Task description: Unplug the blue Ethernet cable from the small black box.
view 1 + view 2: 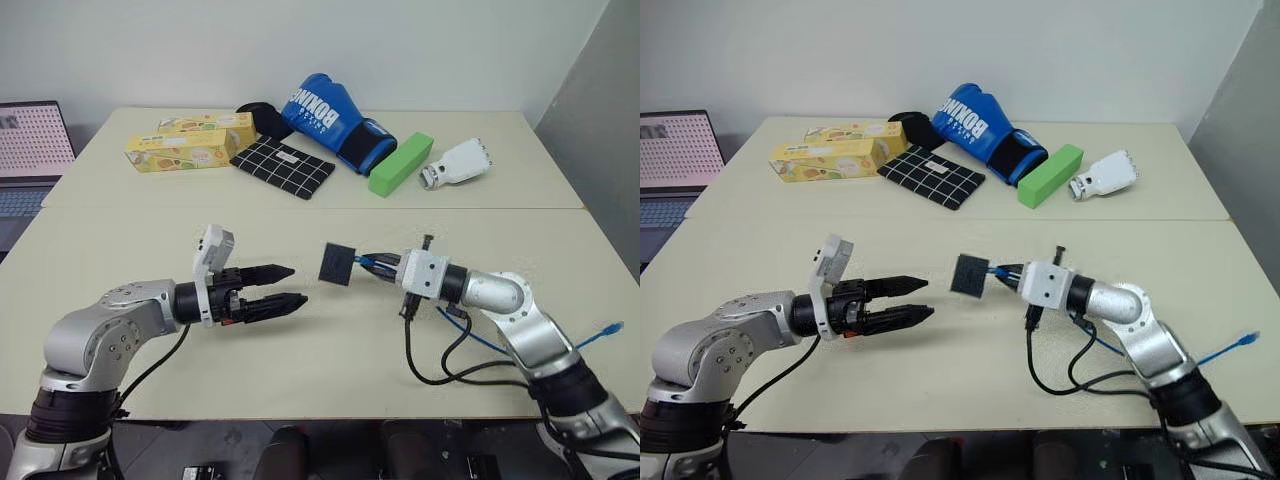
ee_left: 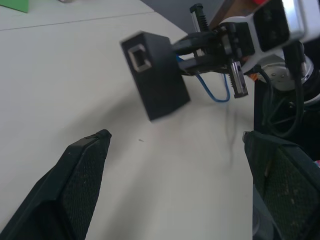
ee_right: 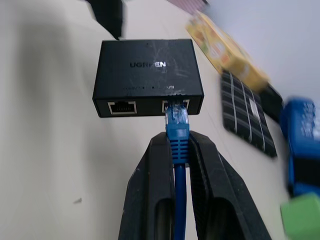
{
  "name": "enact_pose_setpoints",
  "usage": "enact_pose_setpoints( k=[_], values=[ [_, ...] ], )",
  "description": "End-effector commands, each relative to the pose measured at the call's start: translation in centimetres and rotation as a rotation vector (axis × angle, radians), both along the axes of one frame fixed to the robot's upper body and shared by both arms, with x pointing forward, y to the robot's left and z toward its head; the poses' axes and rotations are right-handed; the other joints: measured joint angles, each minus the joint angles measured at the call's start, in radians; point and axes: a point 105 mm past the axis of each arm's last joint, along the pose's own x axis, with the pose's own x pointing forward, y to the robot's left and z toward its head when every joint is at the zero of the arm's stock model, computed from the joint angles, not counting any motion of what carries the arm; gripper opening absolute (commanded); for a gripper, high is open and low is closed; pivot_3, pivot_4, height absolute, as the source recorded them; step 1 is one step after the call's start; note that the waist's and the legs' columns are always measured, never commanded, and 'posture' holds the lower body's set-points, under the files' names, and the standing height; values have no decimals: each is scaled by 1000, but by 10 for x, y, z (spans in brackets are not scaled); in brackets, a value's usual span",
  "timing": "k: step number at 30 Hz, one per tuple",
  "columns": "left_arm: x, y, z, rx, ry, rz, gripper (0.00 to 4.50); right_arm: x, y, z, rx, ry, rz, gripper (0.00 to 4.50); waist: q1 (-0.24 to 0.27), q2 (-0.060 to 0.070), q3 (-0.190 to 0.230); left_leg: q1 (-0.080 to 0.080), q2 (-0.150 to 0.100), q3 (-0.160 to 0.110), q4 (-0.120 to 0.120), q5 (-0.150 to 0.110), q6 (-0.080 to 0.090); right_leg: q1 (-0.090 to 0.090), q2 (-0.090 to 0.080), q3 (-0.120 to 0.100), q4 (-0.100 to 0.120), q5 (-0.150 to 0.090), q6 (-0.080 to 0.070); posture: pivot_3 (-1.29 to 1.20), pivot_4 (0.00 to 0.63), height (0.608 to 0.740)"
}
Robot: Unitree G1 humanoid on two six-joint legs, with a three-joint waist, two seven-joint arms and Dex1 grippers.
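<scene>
Right claw [image 3: 178, 150] clamped on blue Ethernet cable [image 3: 177, 131] just behind plug. Small black box [image 1: 337, 263] hangs off bench, looks light, rigid. Left claw [image 1: 290, 285] wide open, empty, at box's 9 o'clock; box's flat faces look best grab.

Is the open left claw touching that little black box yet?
Apart. In the left eye view, bare table shows between the left gripper and the box, which hangs from the cable in the right gripper.

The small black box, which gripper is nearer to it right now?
Right. The right gripper is shut on the blue Ethernet cable just behind its plug in the small black box. The left gripper is open, across a gap from the box.
</scene>
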Motion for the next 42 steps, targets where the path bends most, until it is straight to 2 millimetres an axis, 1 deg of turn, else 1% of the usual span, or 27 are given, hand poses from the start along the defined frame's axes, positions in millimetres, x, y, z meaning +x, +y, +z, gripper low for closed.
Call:
enact_pose_setpoints(
  k=[1, 5, 9, 10, 11, 14, 16, 20, 21, 26, 27, 32, 34, 35, 36, 38, 40, 41, 42],
  values=[
    [-1, -3, 13, -70, -9, 0, 4500, -12, 10, 10, -59, -98, 166, 128, 0, 0, 0, 0, 0, 0, 0, 0, 0, 0, -1, 0, 0, 0, 0, 0, 150, 740],
    [-3, -9, 12, -108, 9, -10, 4500, -14, 19, 16, -83, -134, 240, 128, 1, 0, 0, 0, 0, -1, 0, 0, 0, 0, -4, 0, 0, 0, 0, 0, 150, 740],
    [-6, -16, 13, -140, 26, -37, 4500, -15, 24, 18, -103, -171, 270, 128, 1, 0, 0, 0, 0, -1, 0, 0, 0, 0, -4, 0, 0, 0, 0, 0, 150, 740],
    [-7, -17, 13, -150, 30, -44, 4141, -14, 24, 19, -108, -182, 271, 128, 2, 0, 0, 0, 0, -1, 1, 0, 0, 0, -4, 0, 0, 0, 0, 0, 150, 740],
    [-8, -17, 13, -157, 35, -52, 4081, -12, 24, 20, -113, -197, 270, 128, 2, 0, 0, 0, 0, -2, 0, 0, 0, 0, -4, -1, 0, 0, 0, 0, 150, 740],
    [-8, -18, 12, -166, 46, -54, 3358, -10, 24, 22, -117, -227, 266, 127, 1, 0, 0, 0, 0, -1, 1, 0, 0, 0, -4, 0, 0, 0, 0, 0, 150, 740],
    [-8, -19, 12, -171, 54, -59, 3061, -11, 24, 22, -118, -238, 268, 127, 2, 0, 0, 0, 0, -2, 1, 0, 0, 0, -4, -1, 0, 0, 0, 0, 150, 740],
    [-10, -23, 9, -174, 66, -78, 2112, -12, 26, 23, -114, -274, 275, 127, 2, 0, 0, 0, 0, -1, 1, 0, 0, 0, -5, 0, 0, 0, 0, 0, 150, 740],
    [-10, -23, 9, -173, 68, -78, 2046, -13, 27, 24, -111, -284, 275, 127, 2, 0, 0, 0, 0, -1, 1, 0, 0, 0, -5, 0, 0, 0, 0, 0, 150, 740],
    [-6, -21, 5, -164, 72, -63, 886, -12, 28, 26, -105, -322, 273, 127, 2, 0, 0, 0, 0, -1, 1, 0, -1, 0, -5, 0, 0, 0, 0, 0, 150, 740],
    [-6, -21, 5, -163, 73, -60, 792, -12, 28, 26, -106, -327, 273, 127, 2, 0, 0, 0, 0, -1, 1, 0, -1, 0, -5, 0, 0, 0, 0, 0, 150, 740],
    [-4, -19, 3, -158, 71, -48, 790, -13, 29, 23, -147, -362, 294, 126, 2, 0, 0, 0, 0, -1, 1, 0, -1, 0, -5, 0, 0, 0, 0, 0, 150, 740],
    [-3, -18, 2, -150, 64, -48, 790, -13, 27, 21, -171, -383, 304, 827, 2, 0, 0, 0, 0, -1, 1, 0, -1, 0, -4, 0, 0, 0, 0, 0, 150, 740],
    [-2, -18, 2, -144, 58, -50, 789, -14, 25, 21, -183, -391, 308, 1009, 2, 0, 0, 0, 0, -1, 1, 0, 0, 0, -5, 0, 0, 0, 0, 0, 150, 740],
    [-1, -18, 2, -133, 47, -55, 789, -14, 23, 22, -194, -388, 310, 1319, 2, 0, 0, 0, 0, -1, 1, 0, -1, 0, -4, 0, 0, 0, 0, 0, 150, 740],
    [0, -17, 1, -121, 36, -61, 789, -14, 20, 22, -203, -380, 311, 1752, 2, 0, 0, 0, 0, -1, 1, 0, -1, 0, -4, -1, 0, 0, 0, 0, 150, 740],
    [3, -19, 1, -86, -22, -82, 789, -18, 9, 24, -203, -254, 304, 2248, 2, 0, 0, 0, 0, -1, 1, 0, 0, 0, -4, 0, 0, 0, 0, 0, 150, 740],
    [5, -21, -1, -51, -59, -99, 789, -21, 4, 25, -193, -168, 299, 2456, 4, 0, 0, 0, 0, -1, 1, 0, 0, 0, -5, -1, 0, 0, 0, 0, 150, 740],
    [5, -22, -3, -25, -81, -115, 789, -24, 1, 26, -167, -64, 289, 2759, 6, 0, 0, -1, 0, -2, 1, 0, 0, 0, -5, -1, 0, 0, 0, 0, 150, 740]
  ],
)
